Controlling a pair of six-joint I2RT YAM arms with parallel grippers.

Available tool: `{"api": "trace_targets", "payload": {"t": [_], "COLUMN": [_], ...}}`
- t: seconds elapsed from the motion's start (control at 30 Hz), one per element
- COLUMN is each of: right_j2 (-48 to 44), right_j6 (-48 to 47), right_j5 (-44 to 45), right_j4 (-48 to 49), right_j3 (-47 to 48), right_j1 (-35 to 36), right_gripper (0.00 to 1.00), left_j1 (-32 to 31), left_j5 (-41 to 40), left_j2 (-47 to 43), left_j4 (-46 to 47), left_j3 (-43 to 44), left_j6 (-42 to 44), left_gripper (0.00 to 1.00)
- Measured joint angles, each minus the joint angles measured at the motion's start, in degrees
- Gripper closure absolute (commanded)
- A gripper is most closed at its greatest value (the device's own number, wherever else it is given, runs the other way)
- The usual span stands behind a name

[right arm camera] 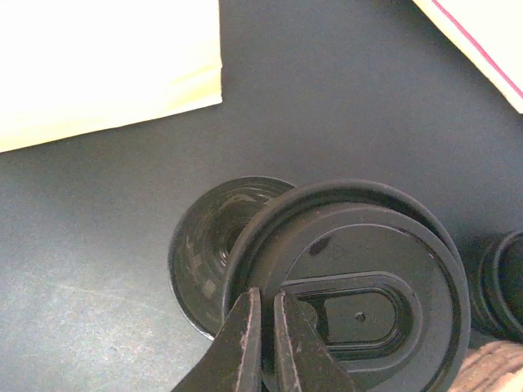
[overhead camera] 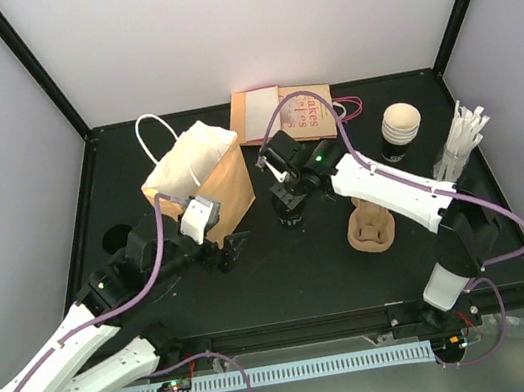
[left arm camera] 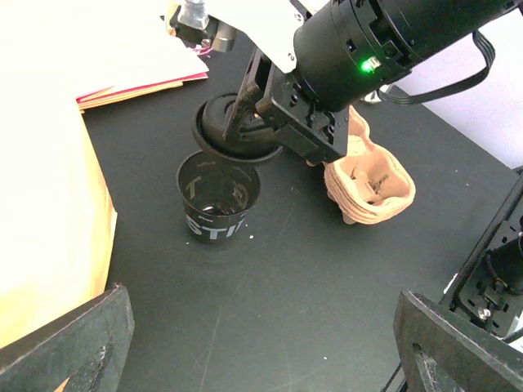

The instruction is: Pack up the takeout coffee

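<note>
The takeout coffee cup is small and black with white lettering. It stands open on the black table, and its inside looks dark and glossy. My right gripper is shut on the rim of the round black lid and holds it tilted just above and beside the cup's mouth. The lid overlaps the cup's rim but is not seated. The lid also shows in the left wrist view. My left gripper is open and empty. It is high over the table, a short way in front of the cup and next to the bag.
The open brown paper bag with white handles stands left of the cup. The pulp cup carrier lies to its right. Flat paper bags, a stack of cups and white straws are at the back right. Another black round thing sits beside the lid.
</note>
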Motion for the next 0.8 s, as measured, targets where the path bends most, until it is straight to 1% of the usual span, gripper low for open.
{"api": "trace_targets", "payload": {"t": [0.47,0.8], "right_j2": [3.2,3.5], "right_j6": [0.0,0.1], "right_j5": [-1.5,-2.6], "right_j4": [3.2,4.8], "right_j3": [-2.0,-3.8], "right_j1": [1.5,1.5], "right_gripper": [0.94,0.94], "left_j1": [0.0,0.0], "left_j5": [-0.3,-0.3], "left_j2": [0.0,0.0], "left_j4": [-0.1,-0.1], "left_j3": [0.0,0.0], "left_j6": [-0.7,-0.8], "left_gripper": [0.1,0.1]}}
